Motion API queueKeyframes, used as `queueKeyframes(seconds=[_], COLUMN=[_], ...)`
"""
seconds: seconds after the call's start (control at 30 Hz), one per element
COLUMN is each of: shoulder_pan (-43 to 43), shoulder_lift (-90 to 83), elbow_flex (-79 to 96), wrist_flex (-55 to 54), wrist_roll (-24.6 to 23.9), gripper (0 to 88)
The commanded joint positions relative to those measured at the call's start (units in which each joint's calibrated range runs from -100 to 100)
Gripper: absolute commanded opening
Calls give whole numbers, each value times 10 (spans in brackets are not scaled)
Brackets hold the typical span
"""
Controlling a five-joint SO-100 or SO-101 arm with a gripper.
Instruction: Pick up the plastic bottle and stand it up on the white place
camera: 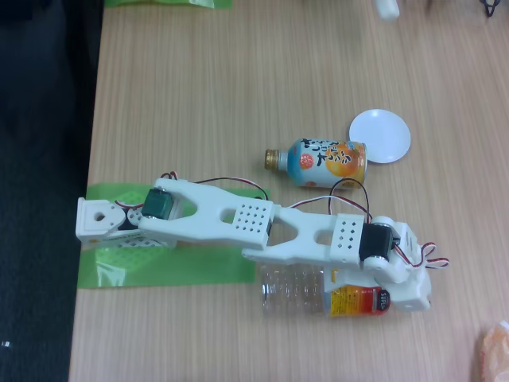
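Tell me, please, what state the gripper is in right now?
Gripper: down at the label end of the plastic bottle lying on the table; the arm hides the fingers, so open or closed cannot be told.

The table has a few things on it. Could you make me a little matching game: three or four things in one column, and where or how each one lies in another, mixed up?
Things:
1. plastic bottle
2. orange can
3. white dish
4. green tape

Descriptions:
A. under the arm's base, at the table's left edge
B. lying on its side under the arm, near the gripper
C. round, nothing on it, right of the gold-capped container
D. lying on its side, gold cap pointing left

Pairs: 1-B, 2-D, 3-C, 4-A
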Motion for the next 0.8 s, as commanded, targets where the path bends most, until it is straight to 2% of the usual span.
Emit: queueKeyframes(seconds=[0.0, 0.07, 0.23, 0.77], shoulder_pan=[-3, -3, -3, -3], shoulder_lift=[-7, -7, -8, -14], elbow_flex=[-21, -21, -21, -22], wrist_flex=[-5, -6, -8, -10], wrist_roll=[-2, -2, -2, -2], gripper=[218, 212, 128, 125])
